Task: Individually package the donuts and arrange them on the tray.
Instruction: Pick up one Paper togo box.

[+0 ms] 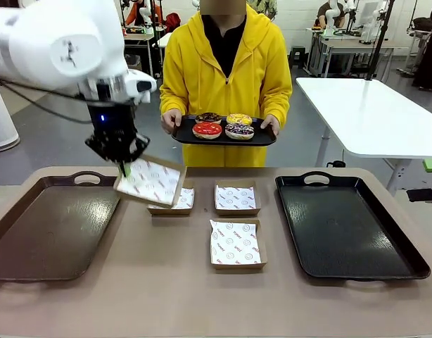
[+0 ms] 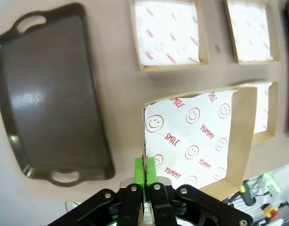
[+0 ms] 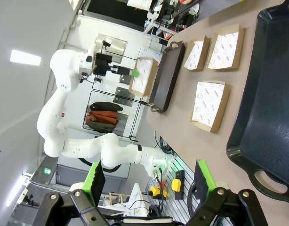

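A person at the far side holds a small black serving tray carrying the donuts: red, dark chocolate, yellow and sprinkled. My left gripper is shut on the edge of a paper-lined cardboard box and holds it tilted above the table, between the brown tray and the other boxes. The left wrist view shows the green pads pinching the wall of that box. My right gripper stands open and holds nothing, off the near end of the black tray.
A brown tray lies at the table's left and a large black tray at its right. Three paper-lined boxes rest between them. A white table stands behind on the right.
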Controlling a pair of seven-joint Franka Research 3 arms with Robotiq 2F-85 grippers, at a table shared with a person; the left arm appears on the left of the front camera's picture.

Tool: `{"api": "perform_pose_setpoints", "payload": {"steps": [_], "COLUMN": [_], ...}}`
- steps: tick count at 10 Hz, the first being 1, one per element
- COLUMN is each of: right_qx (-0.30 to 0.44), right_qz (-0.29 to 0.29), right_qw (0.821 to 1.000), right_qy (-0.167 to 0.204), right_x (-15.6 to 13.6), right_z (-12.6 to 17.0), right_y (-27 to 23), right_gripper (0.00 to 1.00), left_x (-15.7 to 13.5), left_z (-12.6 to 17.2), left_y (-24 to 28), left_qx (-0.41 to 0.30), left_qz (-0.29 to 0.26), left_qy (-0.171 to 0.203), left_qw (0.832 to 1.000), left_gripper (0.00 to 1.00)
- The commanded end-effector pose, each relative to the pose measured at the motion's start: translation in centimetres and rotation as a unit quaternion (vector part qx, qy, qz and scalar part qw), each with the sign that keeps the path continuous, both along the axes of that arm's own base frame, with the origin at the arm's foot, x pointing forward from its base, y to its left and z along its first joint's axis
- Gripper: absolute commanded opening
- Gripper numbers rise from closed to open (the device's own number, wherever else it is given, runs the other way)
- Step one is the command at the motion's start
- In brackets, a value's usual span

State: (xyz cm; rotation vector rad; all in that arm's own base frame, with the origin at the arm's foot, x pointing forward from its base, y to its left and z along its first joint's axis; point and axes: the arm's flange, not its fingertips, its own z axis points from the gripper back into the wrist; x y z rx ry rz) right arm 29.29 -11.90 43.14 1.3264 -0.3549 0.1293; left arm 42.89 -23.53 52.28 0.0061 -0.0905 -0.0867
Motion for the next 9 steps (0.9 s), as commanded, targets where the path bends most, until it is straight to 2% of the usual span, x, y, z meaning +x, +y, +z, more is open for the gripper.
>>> {"api": "perform_pose_setpoints", "payload": {"steps": [1, 3, 6, 8, 9], "right_qx": [0.008, 0.008, 0.008, 0.008, 0.008], "right_qz": [0.001, 0.001, 0.001, 0.001, 0.001], "right_qw": [1.0, 1.0, 1.0, 1.0, 1.0], "right_qy": [-0.008, -0.008, -0.008, -0.008, -0.008], "right_x": [0.1, 0.1, 0.1, 0.1, 0.1], "right_z": [0.0, 0.0, 0.0, 0.0, 0.0], "right_y": [0.1, 0.1, 0.1, 0.1, 0.1], "right_gripper": [1.0, 1.0, 1.0, 1.0, 1.0], "left_x": [4.1, 7.5, 11.2, 11.7, 11.0], "left_z": [0.9, 1.2, -0.4, -1.3, -1.5], "left_y": [0.8, 2.1, 3.1, 3.0, 3.1], "left_qx": [-0.007, -0.012, -0.007, 0.007, -0.018], "left_qz": [0.01, 0.014, -0.01, -0.041, -0.002], "left_qy": [0.001, 0.004, 0.021, 0.028, 0.021], "left_qw": [1.0, 1.0, 1.0, 0.999, 1.0], "left_gripper": [0.0, 0.0, 0.0, 0.0, 0.0]}}
